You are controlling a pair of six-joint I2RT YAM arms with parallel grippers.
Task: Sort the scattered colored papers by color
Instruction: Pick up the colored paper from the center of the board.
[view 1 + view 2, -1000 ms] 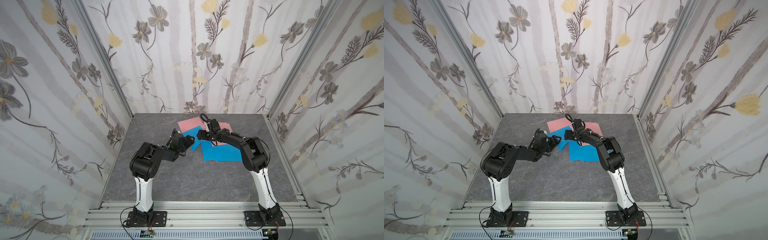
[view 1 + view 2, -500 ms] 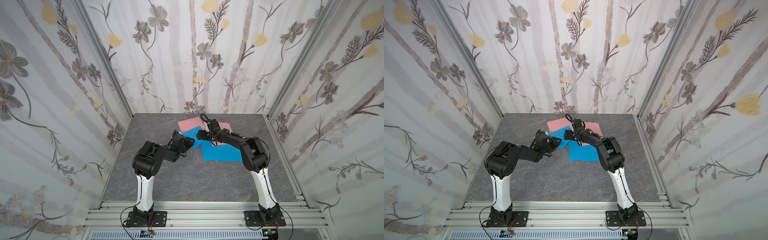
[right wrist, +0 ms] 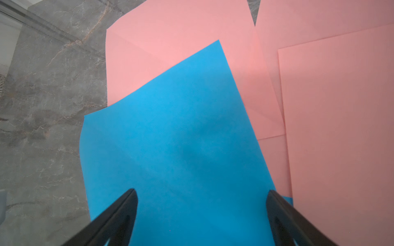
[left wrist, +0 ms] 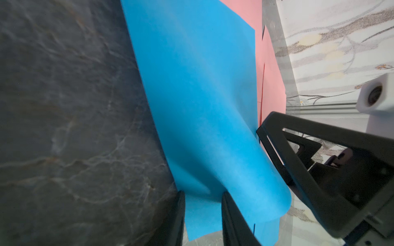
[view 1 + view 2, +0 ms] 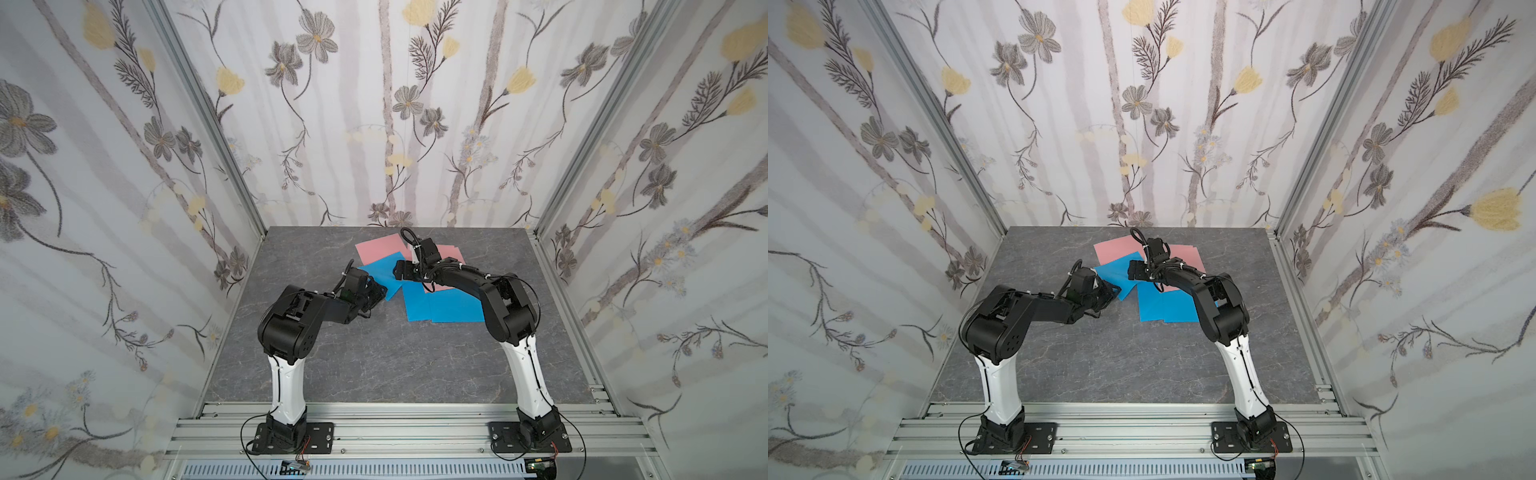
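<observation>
Blue and pink colored papers lie overlapped at the back of the table. One blue sheet (image 5: 380, 270) (image 5: 1115, 268) rests partly on a pink sheet (image 5: 380, 248) (image 3: 170, 32). My left gripper (image 5: 379, 291) (image 4: 202, 196) is at this blue sheet's (image 4: 191, 95) near corner. Its jaws stand a narrow gap apart, with the curled-up edge between them. My right gripper (image 5: 397, 270) (image 3: 201, 191) is open wide, low over the same blue sheet's (image 3: 170, 138) far side. More blue sheets (image 5: 440, 305) and pink sheets (image 5: 451, 253) (image 3: 341, 106) lie under the right arm.
The grey marble table (image 5: 374, 357) is walled by flowered panels on three sides. An aluminium rail (image 5: 395, 419) with both arm bases runs along the front. In the left wrist view the right gripper's finger (image 4: 277, 127) is close beside the blue sheet.
The left arm has shifted slightly at the blue sheet's near corner. The right arm and the other papers show no visible movement.
</observation>
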